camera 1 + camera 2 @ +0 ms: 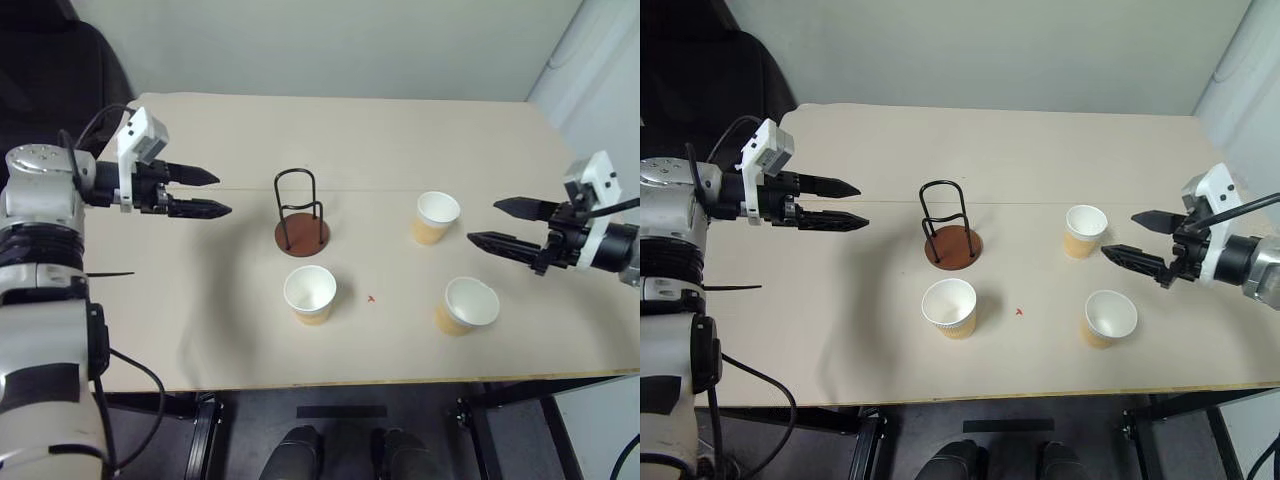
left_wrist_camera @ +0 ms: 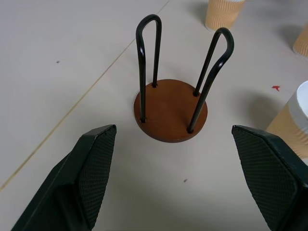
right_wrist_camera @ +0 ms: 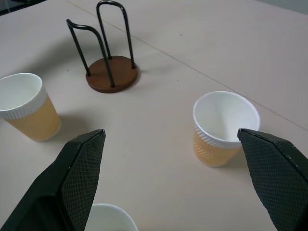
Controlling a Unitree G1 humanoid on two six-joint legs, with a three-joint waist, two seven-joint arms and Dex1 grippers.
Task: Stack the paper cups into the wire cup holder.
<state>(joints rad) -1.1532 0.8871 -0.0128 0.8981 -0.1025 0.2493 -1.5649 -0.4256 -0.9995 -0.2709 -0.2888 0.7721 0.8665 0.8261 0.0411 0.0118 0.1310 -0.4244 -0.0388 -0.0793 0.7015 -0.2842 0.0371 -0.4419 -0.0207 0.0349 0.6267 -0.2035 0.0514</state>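
Three paper cups stand upright on the counter — one in front of the wire cup holder, two to its right. One holder, empty. Left pincer and right pincer hover with fingers apart — holding nothing.

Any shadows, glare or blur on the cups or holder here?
Left eye view: soft shadow left of the wire cup holder, no glare. Right wrist view: nearest paper cup sharp, faint shadow. Left wrist view: holder crisp, fingertips slightly soft.
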